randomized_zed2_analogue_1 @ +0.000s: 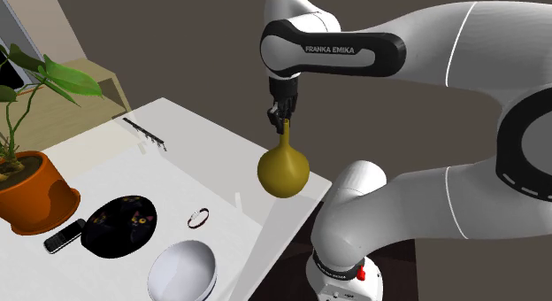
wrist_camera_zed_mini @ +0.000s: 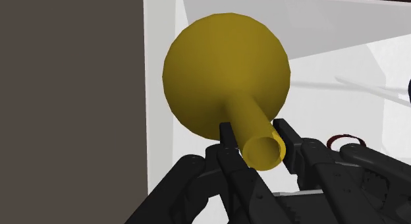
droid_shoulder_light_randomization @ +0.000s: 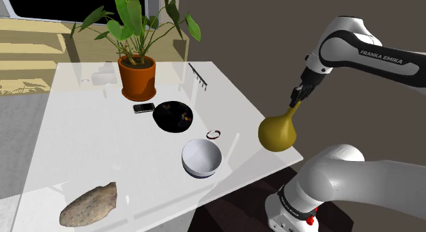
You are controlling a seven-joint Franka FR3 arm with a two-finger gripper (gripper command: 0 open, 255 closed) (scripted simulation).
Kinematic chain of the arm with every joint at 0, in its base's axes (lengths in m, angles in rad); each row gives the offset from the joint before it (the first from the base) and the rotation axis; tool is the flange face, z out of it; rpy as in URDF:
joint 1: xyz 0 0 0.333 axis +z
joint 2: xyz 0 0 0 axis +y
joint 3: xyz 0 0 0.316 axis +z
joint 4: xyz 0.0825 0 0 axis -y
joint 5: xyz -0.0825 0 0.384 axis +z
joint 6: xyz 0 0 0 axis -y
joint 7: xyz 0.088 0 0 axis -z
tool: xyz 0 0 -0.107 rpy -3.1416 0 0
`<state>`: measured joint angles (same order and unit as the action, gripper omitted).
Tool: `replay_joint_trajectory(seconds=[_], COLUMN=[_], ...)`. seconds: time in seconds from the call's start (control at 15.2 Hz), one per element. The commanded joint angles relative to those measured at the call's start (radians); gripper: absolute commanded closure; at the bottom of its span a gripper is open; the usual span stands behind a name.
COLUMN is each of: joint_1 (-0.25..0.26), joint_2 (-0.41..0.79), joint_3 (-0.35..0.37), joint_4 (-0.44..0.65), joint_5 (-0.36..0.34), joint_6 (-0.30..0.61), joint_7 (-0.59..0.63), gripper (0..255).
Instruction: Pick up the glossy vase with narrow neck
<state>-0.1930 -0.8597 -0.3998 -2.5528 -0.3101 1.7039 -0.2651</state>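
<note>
Hanging bulb-down, the mustard-yellow vase (droid_shoulder_light_randomization: 278, 132) is clamped by its narrow neck in the black pincer (droid_shoulder_light_randomization: 298, 101), apparently clear above the edge of the white surface (droid_shoulder_light_randomization: 102, 149); the neck is judged the only part slim enough to grip.

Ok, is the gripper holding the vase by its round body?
No, the gripper is shut on the yellow vase at its narrow neck, close to the mouth, in the wrist view.

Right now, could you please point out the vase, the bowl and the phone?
vase (droid_shoulder_light_randomization: 277, 133), shoulder view, round belly.
bowl (droid_shoulder_light_randomization: 201, 157), shoulder view, inner wall.
phone (droid_shoulder_light_randomization: 143, 108), shoulder view, its middle.
</note>
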Motion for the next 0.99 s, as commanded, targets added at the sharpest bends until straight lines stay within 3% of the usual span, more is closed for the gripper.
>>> replay_joint_trajectory(seconds=[0.0,0.46,0.92], joint_1=[0.0,-0.001,0.009], joint_2=[0.0,-0.001,0.008], joint_3=[0.0,0.0,0.023], joint_4=[-0.002,0.001,0.097], joint_5=[0.0,-0.001,0.022], joint_6=[0.002,-0.002,-0.089], joint_7=[0.0,-0.001,-0.007], gripper=[255,255,255])
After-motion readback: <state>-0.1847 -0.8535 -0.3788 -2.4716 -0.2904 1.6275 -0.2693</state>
